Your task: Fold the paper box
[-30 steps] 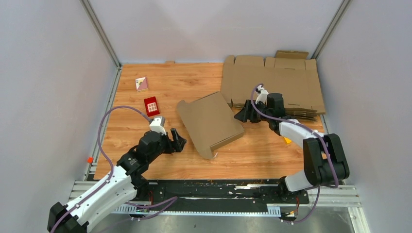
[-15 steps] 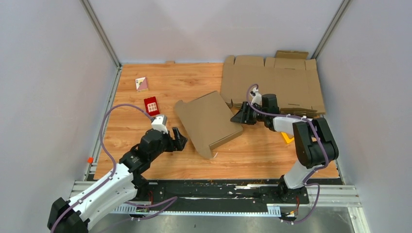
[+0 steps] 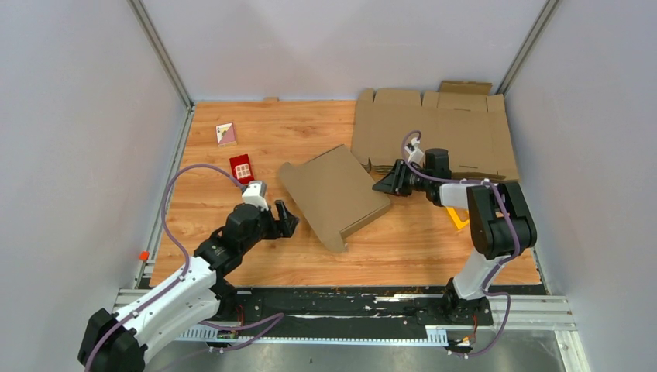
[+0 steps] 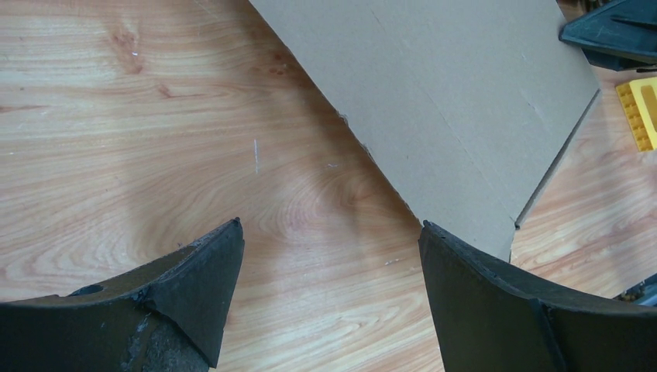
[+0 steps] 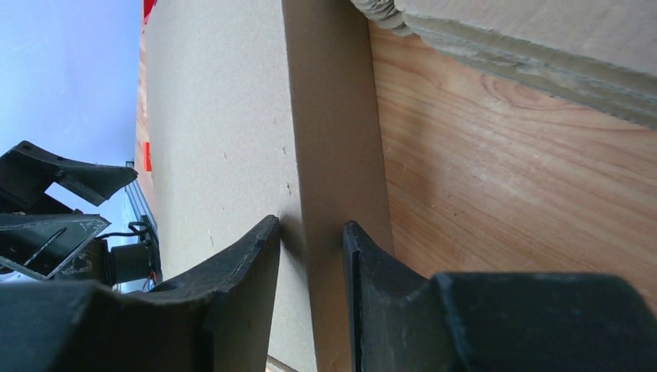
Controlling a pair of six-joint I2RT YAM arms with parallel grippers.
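Right pincer (image 5: 311, 225) is standing narrow, its fingertips lying at the side wall of the paper box (image 5: 217, 116). Whether they are clamping that wall cannot be told. The box is lying closed on the desk (image 5: 480, 194) directly ahead of this pincer, its far end cut off by the frame. Just beside the pincer, away from the box, the pile of flat cardboard sheets (image 5: 542, 39) is showing its top face and layered edge.

Left pincer (image 4: 331, 226) is gaping wide, holding nothing, and hovering over the desk with a corner of the box just ahead. Beyond that corner, a yellow ribbed piece (image 4: 639, 108) is running out of frame. Near this pincer, on the side away from the box, the small red box (image 3: 242, 168) is carrying a pale grid label too small to read.
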